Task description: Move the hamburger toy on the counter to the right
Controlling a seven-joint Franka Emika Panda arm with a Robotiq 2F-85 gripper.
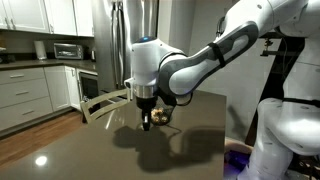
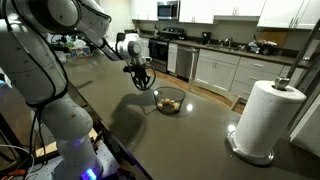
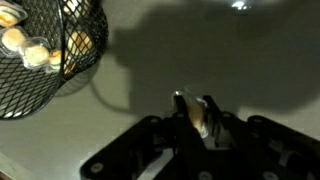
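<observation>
- One hamburger toy (image 3: 199, 116): a small rounded lump, tan with a brownish band, seen in the wrist view.
- It sits pinched between the jaws, which are closed on it, over the dark glossy desk (image 2: 200, 145). Whether it touches the surface I cannot tell.
- One dark mesh bowl (image 3: 85, 55) stands near it but apart, holding at least three pale toy pieces.
- One paper towel roll (image 2: 266, 118) stands upright, well apart.
- One arm (image 1: 200, 62).
</observation>
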